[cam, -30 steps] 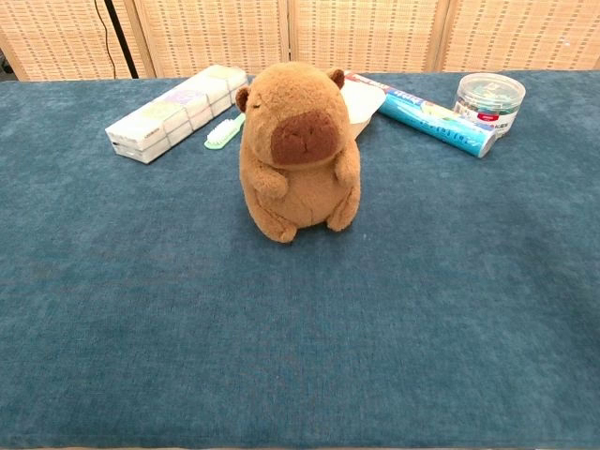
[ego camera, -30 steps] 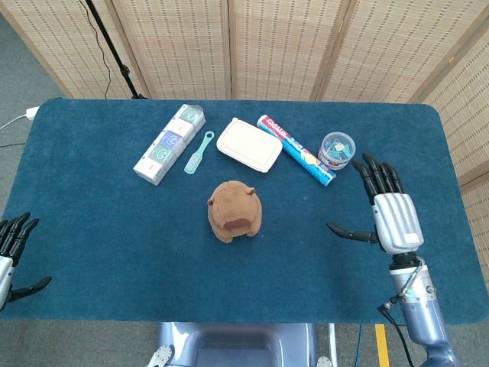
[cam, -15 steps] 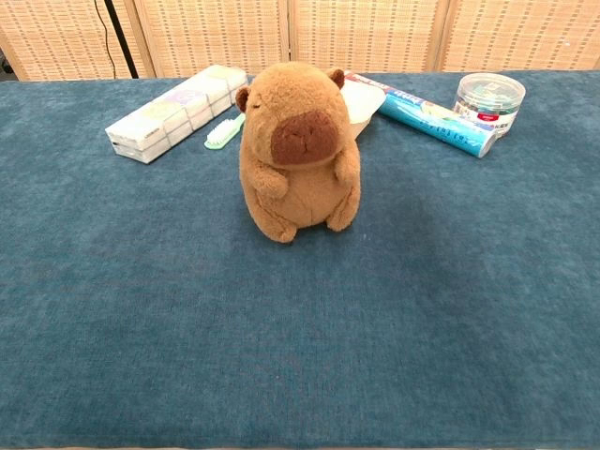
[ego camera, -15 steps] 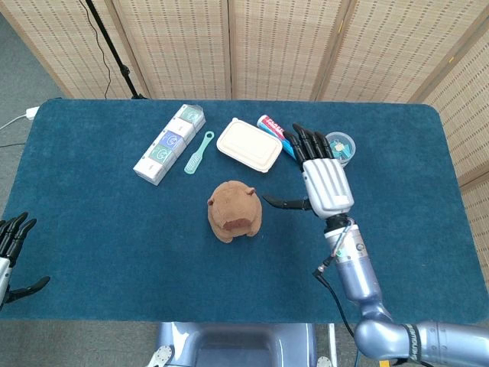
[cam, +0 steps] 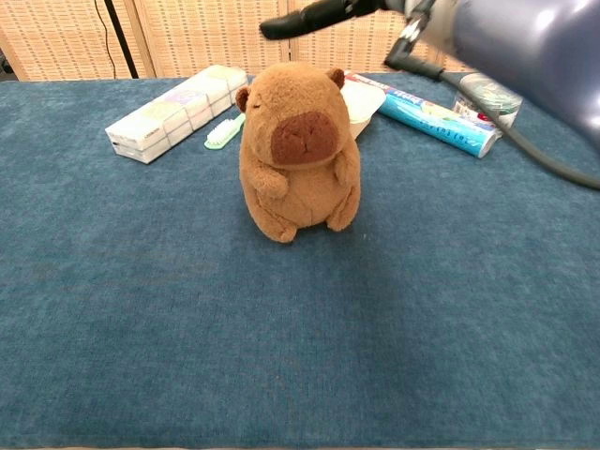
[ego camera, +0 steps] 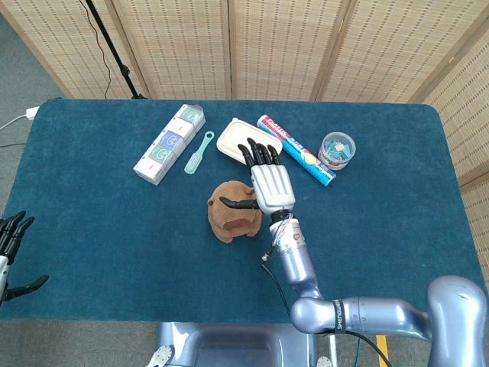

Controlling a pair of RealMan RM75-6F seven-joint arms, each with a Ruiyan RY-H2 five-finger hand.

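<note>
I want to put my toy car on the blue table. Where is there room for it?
The near half of the table, in front of the capybara plush, is bare, and so is the patch between the plush and the left robot hand. The back row is crowded: tissue packs, comb, white box, toothpaste, round tub.

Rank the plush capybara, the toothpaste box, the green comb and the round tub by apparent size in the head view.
1. Plush capybara
2. Toothpaste box, long but slim
3. Round tub and green comb: too close to rank.
</note>
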